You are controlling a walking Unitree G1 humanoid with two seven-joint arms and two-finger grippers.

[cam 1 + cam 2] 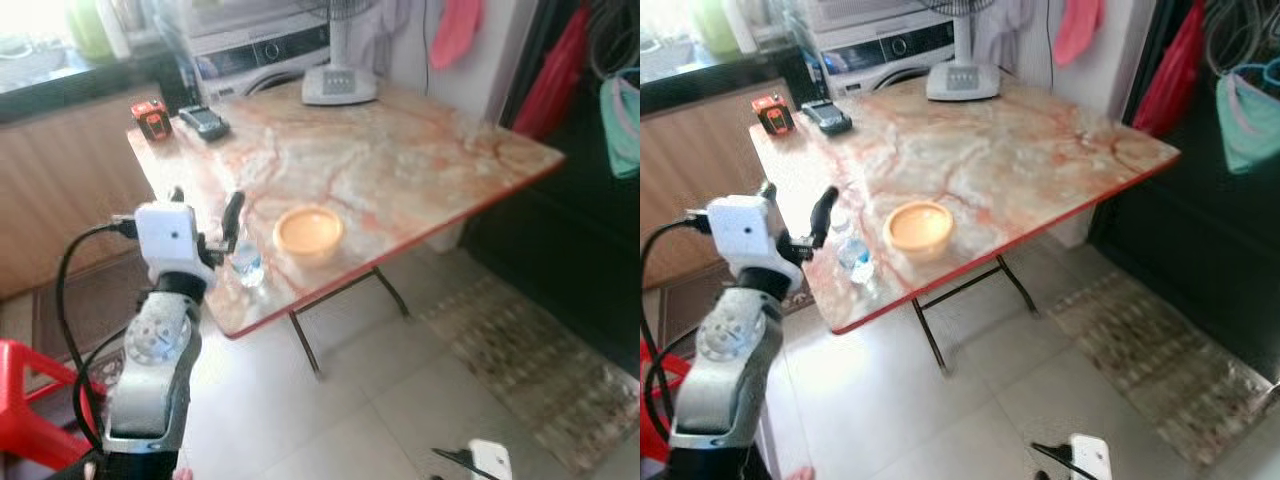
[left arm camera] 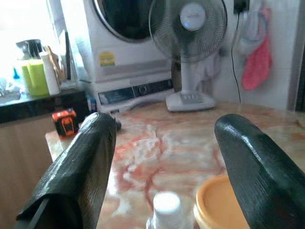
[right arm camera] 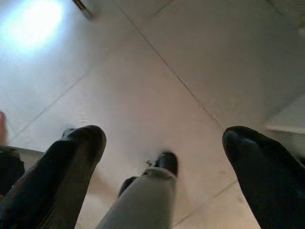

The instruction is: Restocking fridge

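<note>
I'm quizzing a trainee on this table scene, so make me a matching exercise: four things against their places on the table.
Things:
1. water bottle
2. orange bowl
3. fan base
4. orange tape measure

Places:
A. far edge, by the washing machine
B. far left corner
C. below the open left gripper fingers
D. near edge, just right of the bottle

Pairs: 1-C, 2-D, 3-A, 4-B

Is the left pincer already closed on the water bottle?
No. The left pincer is open, its fingers apart above the water bottle beside the orange bowl.
</note>
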